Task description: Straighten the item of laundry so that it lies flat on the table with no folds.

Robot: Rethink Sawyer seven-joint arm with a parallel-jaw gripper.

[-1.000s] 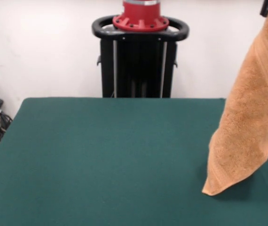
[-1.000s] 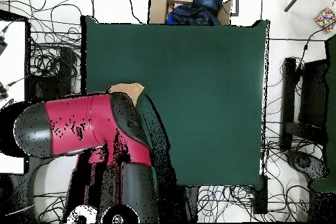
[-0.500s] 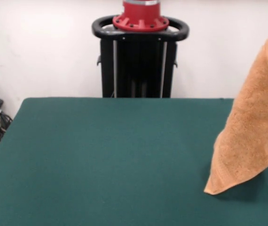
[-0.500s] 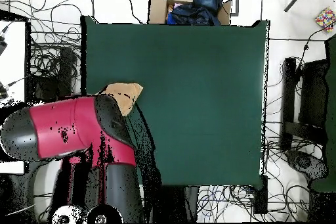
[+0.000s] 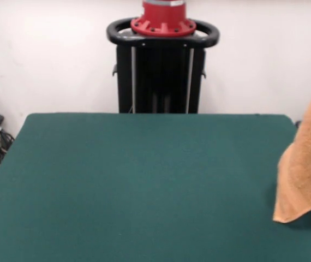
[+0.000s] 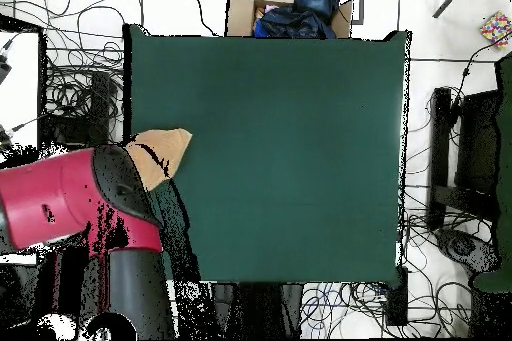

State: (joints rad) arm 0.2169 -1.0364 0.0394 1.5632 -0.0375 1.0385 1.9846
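Shifted outward since a second ago: orange-tan terry-cloth towel (image 5: 307, 174) now hangs at the front view's right edge, lowest corner at the dark green felt table (image 5: 139, 185) surface near its side edge. Most of the tabletop lies bare. Red-black arm (image 6: 70, 202) covers the gripper overhead; it holds the towel. Towel's top cut off.

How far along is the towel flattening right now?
Early going. Done: the towel is picked up, hanging in a folded drape at the table's right edge in the front view. In hand: its lowest corner is close to or just touching the green top; the arm holds the towel up. Left: laying it out flat, since nearly all of the cloth is off the surface.
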